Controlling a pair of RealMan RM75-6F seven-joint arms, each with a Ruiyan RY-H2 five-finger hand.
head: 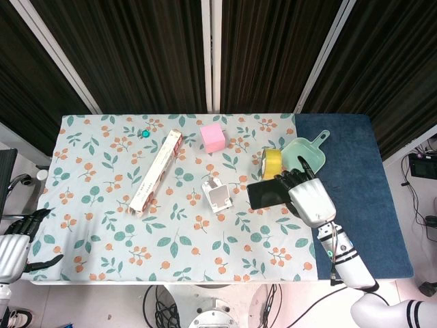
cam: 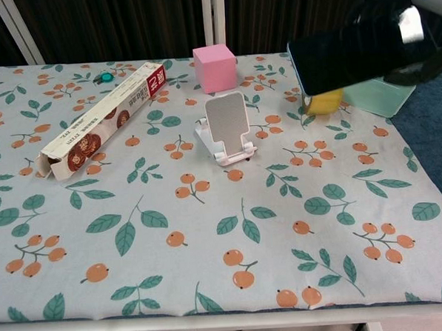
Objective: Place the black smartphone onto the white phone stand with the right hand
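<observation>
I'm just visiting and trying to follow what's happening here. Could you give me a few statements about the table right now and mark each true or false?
1. The right hand holds the black smartphone above the table. True.
2. The smartphone rests on the white phone stand. False: the stand is empty.
3. The pink cube sits behind the stand. True.
4. The left hand holds the long box. False: it holds nothing, at the table's edge.

I am holding the black phone [cam: 352,53] flat in my right hand [head: 308,199], clear of the table, right of the empty white stand [cam: 228,127] standing upright on the cloth.
</observation>
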